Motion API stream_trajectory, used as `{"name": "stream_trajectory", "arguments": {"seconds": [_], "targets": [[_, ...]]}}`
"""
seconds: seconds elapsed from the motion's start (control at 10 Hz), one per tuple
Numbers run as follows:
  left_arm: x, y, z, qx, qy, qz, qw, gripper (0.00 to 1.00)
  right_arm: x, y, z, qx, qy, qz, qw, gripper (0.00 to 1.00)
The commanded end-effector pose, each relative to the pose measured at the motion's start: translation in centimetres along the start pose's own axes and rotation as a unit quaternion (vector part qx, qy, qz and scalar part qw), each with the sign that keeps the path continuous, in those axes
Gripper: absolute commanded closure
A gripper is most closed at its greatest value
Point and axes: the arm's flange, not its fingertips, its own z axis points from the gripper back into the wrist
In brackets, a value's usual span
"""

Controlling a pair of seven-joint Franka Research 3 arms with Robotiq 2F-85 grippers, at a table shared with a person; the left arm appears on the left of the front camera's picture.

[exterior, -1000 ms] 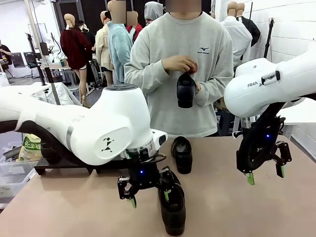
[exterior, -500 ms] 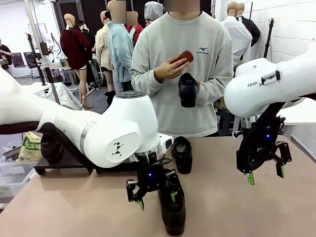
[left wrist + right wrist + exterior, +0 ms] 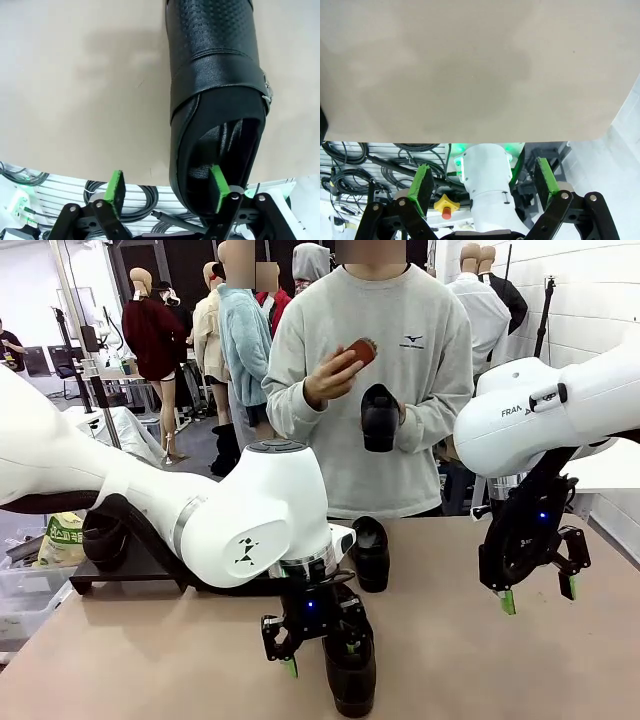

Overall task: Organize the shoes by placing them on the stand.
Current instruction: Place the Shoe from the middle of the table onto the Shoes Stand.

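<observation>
Tan table (image 3: 500, 670), left tool (image 3: 167, 189) spread wide astride shoe (image 3: 215, 75) rim, perhaps touching

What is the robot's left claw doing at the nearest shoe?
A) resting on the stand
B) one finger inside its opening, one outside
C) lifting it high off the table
B: one green pad of the left gripper sits inside the shoe's opening, the other outside its wall.

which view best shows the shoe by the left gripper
The left wrist view: the shoe lies close up, strap, buckle and opening clear, one left gripper finger inside it. In the front view the gripper hides much of it. The right wrist view faces the table.
</observation>
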Motion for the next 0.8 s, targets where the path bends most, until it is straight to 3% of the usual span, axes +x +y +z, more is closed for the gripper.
{"name": "stream_trajectory", "arguments": {"seconds": [0.0, 0.2, 0.3, 0.7], "targets": [[0.33, -0.91, -0.21, 0.000, -0.014, 0.007, 1.000, 0.49, -0.06, -0.07, 0.17, -0.005, 0.001, 0.004, 1.000, 0.00], [0.07, -0.97, -0.11, -0.016, -0.017, 0.000, 1.000, 0.87, -0.06, -0.07, 0.17, -0.005, 0.001, 0.004, 1.000, 0.00], [-0.13, -1.03, 0.04, -0.026, -0.014, -0.003, 1.000, 1.00, -0.06, -0.07, 0.17, -0.005, 0.001, 0.004, 1.000, 0.00], [0.43, -1.09, -0.50, -0.055, 0.013, -0.003, 0.998, 1.00, -0.06, -0.07, 0.17, -0.005, 0.001, 0.004, 1.000, 0.00]]}}
